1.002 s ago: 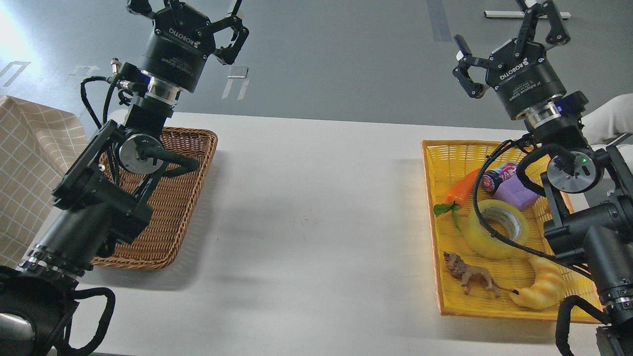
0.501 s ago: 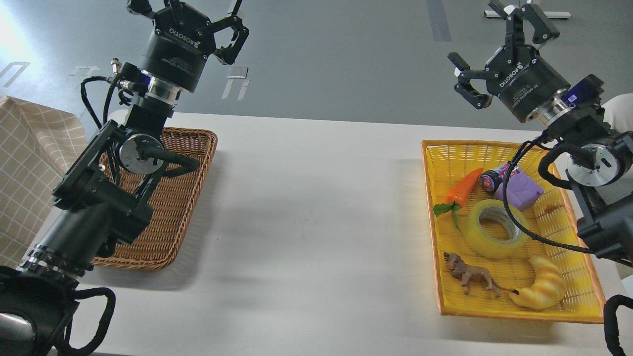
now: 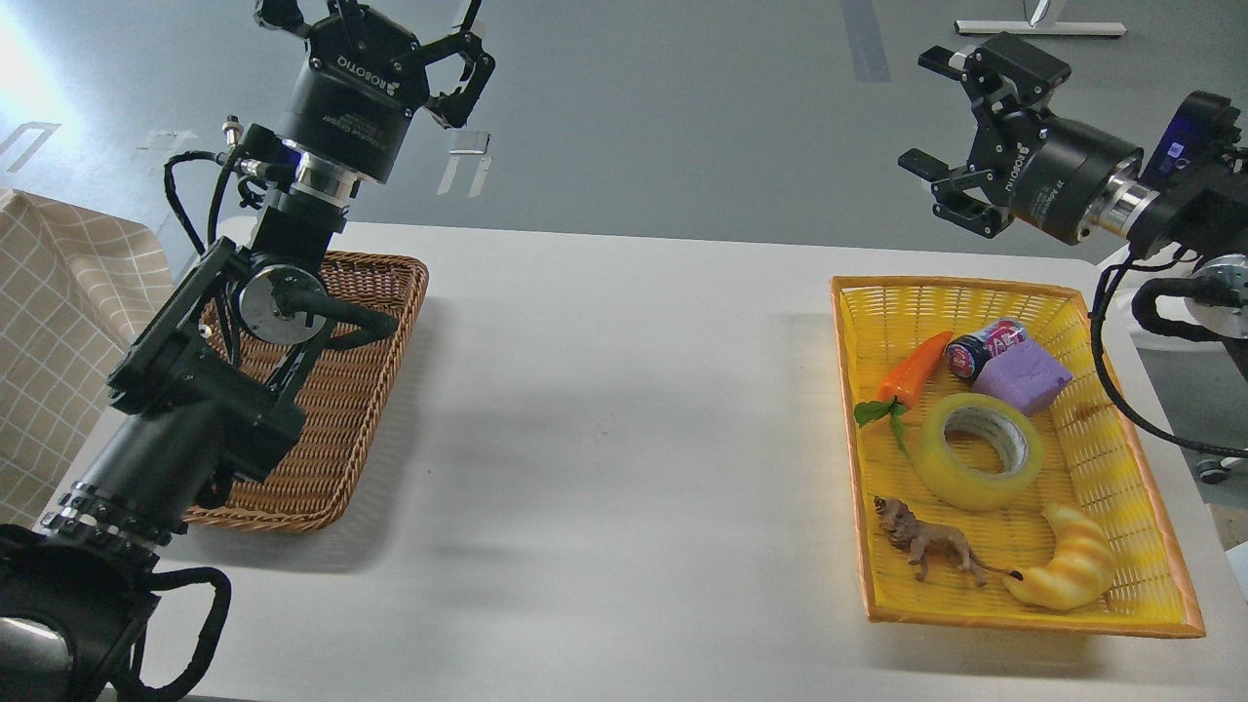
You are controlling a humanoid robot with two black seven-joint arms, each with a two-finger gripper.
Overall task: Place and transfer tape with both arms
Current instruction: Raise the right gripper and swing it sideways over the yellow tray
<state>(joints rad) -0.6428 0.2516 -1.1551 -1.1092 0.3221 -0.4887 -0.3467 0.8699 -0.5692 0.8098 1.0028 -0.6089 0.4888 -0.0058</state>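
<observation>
The tape (image 3: 978, 451), a glossy yellow roll with a grey-white core, lies flat in the middle of the yellow basket (image 3: 850, 390) on the right of the table. My right gripper (image 3: 931, 117) is open and empty, held high beyond the basket's far edge, pointing left. My left gripper (image 3: 375, 24) is open and empty, raised high above the far end of the brown wicker basket (image 3: 336, 439) on the left.
In the yellow basket with the tape lie a toy carrot (image 3: 912, 369), a small can (image 3: 980, 348), a purple block (image 3: 1024, 380), a toy lion (image 3: 926, 546) and a yellow croissant toy (image 3: 1068, 575). A checked cloth (image 3: 58, 322) hangs at the far left. The white table (image 3: 624, 439) spans between the baskets.
My right arm has swung to the right, off the yellow basket, and its gripper has turned to point left. The left arm has barely moved.
</observation>
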